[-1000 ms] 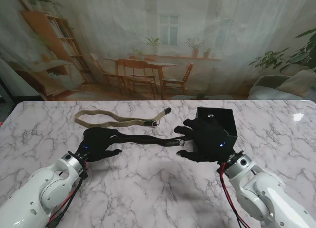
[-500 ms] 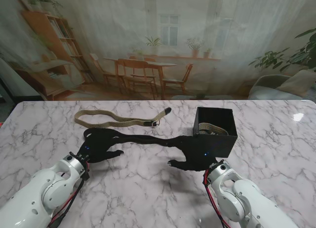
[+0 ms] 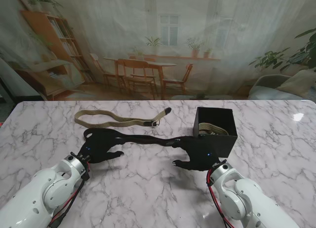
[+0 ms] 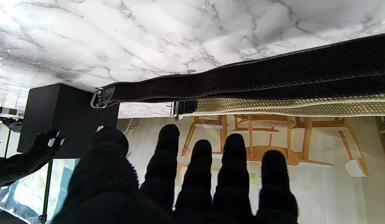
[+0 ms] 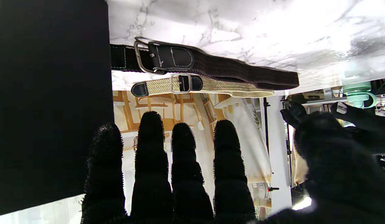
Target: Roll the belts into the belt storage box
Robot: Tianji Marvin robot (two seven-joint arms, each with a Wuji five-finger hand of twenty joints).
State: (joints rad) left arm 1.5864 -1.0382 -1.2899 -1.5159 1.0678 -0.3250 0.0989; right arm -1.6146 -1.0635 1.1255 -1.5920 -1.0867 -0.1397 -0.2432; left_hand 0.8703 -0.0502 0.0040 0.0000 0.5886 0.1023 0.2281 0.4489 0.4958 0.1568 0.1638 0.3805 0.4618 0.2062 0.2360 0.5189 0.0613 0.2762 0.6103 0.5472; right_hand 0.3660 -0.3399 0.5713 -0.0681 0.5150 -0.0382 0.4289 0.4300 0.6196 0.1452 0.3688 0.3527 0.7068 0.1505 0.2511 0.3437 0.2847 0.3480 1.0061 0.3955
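- On a marble table (image 3: 148,188), a black belt (image 3: 143,137) lies stretched between the robot's two gloved hands, its buckle end near the box (image 3: 216,132).
- The left hand (image 3: 98,146) rests over the belt's far-left end; from the stand view it cannot be told whether its fingers grip the belt. The wrist view shows fingers (image 4: 229,174) extended and apart, clear of the belt (image 4: 257,77).
- The right hand (image 3: 197,154) sits just beside the box's near-left corner, fingers (image 5: 152,155) spread, holding nothing.
- A tan belt (image 3: 116,121) lies farther from the robot, beyond the black one.
- Inside the open black box, a coiled tan belt (image 3: 213,131) shows.
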